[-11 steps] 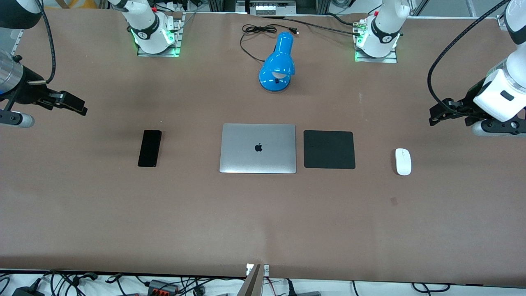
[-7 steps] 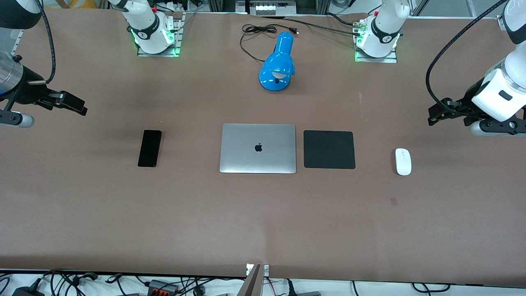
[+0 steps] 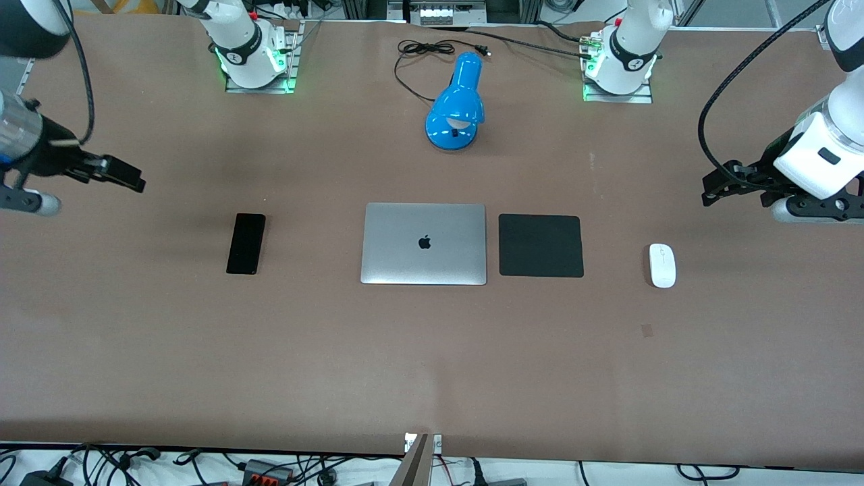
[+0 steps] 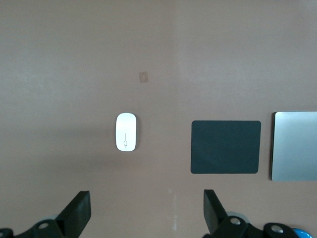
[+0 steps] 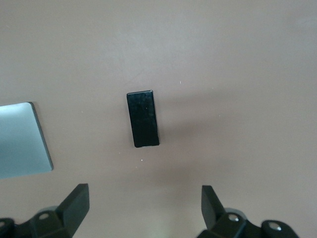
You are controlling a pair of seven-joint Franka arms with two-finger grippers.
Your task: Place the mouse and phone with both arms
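Observation:
The white mouse (image 3: 662,265) lies on the table toward the left arm's end, beside the black mouse pad (image 3: 541,246); it also shows in the left wrist view (image 4: 126,132). The black phone (image 3: 246,243) lies toward the right arm's end, beside the laptop; it shows in the right wrist view (image 5: 142,118). My left gripper (image 3: 717,191) (image 4: 146,208) is open and empty, up in the air above bare table near the mouse. My right gripper (image 3: 128,177) (image 5: 144,204) is open and empty, up above bare table near the phone.
A closed silver laptop (image 3: 424,244) lies mid-table between the phone and the mouse pad. A blue desk lamp (image 3: 457,106) with a black cord stands farther from the camera, between the arm bases. Brown table surface stretches wide nearer the camera.
The left gripper has barely moved. The right gripper has come down slightly. Phone and mouse have not moved.

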